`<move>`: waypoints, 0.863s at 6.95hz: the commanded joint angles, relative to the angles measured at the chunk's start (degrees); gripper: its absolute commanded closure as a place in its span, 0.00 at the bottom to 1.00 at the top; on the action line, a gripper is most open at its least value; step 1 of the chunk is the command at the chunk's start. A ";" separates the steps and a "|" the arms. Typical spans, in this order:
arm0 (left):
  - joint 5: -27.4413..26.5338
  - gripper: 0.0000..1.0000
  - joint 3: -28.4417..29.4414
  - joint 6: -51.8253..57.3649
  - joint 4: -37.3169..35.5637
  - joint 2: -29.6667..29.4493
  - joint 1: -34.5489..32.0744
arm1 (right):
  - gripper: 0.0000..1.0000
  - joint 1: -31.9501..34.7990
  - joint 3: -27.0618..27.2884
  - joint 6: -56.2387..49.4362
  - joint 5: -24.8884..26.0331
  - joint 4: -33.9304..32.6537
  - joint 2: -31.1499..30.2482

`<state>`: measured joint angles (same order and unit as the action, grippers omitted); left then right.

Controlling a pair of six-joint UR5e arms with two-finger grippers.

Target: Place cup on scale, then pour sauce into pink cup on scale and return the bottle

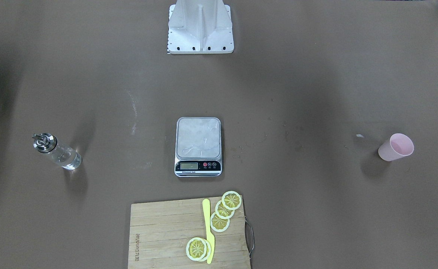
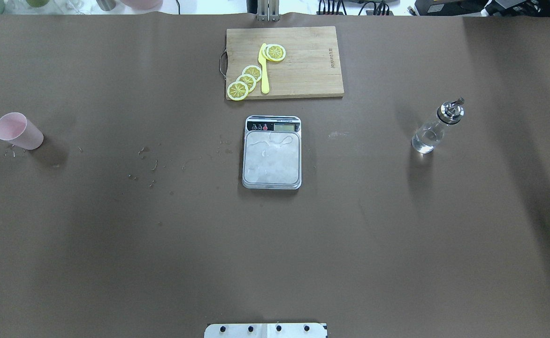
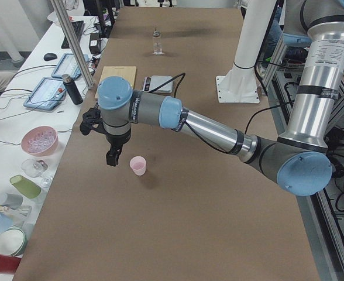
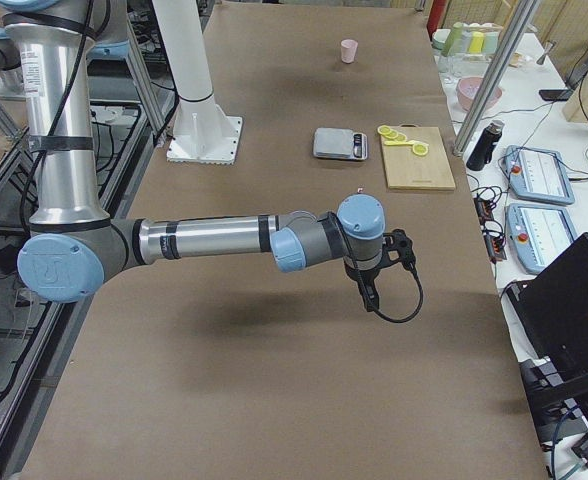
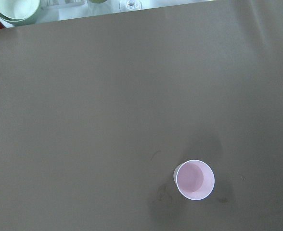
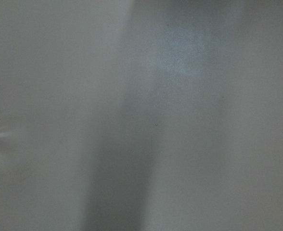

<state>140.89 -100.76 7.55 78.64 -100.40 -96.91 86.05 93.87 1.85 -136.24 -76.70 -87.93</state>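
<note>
Step one pending: small pale pink plastic cup (image 2: 19,131) stood upright at brown bench's (image 2: 115,244) left end, well apart from steel-topped kitchen scale (image 2: 271,157). Left tool (image 3: 111,157) hovered near cup; spread or pressed together, could not tell. Next move likely: lower, pinch cup.

The cup (image 2: 18,131), a small pale pink tapered tumbler, is standing upright and open-mouthed far out on the robot's left side of the table (image 2: 162,234), well apart from the scale (image 2: 271,152). The scale is lying flat at the middle, its silver platform showing faint streaks and its black strip with LCD and red buttons facing away from the robot, the reading too small to tell. The bottle (image 2: 437,126), clear glass with a steel collar and spout, is standing upright far out on the right, holding clear sauce (image 2: 424,141) in its lower part.
</note>
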 commanded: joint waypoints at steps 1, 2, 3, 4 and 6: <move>-0.09 0.02 -0.14 0.53 0.81 0.55 -0.03 | 0.00 0.00 -0.17 -0.01 0.09 0.14 -0.05; -0.09 0.02 -1.10 0.62 1.16 0.73 -0.03 | 0.00 0.00 -0.09 -0.01 0.09 0.14 -0.13; -0.09 0.02 -1.11 0.62 3.43 1.25 -0.03 | 0.00 0.00 -0.17 -0.01 0.09 0.23 -0.13; -0.09 0.02 -1.37 0.19 8.59 3.34 -0.12 | 0.00 0.00 -0.18 -0.01 0.44 0.23 0.04; 0.52 0.02 -3.48 -5.91 9.17 7.05 -0.03 | 0.00 0.00 -0.09 -0.01 0.44 0.23 -0.05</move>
<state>140.95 -103.57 5.92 87.30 -94.92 -96.97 86.05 93.74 1.85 -135.83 -76.47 -87.98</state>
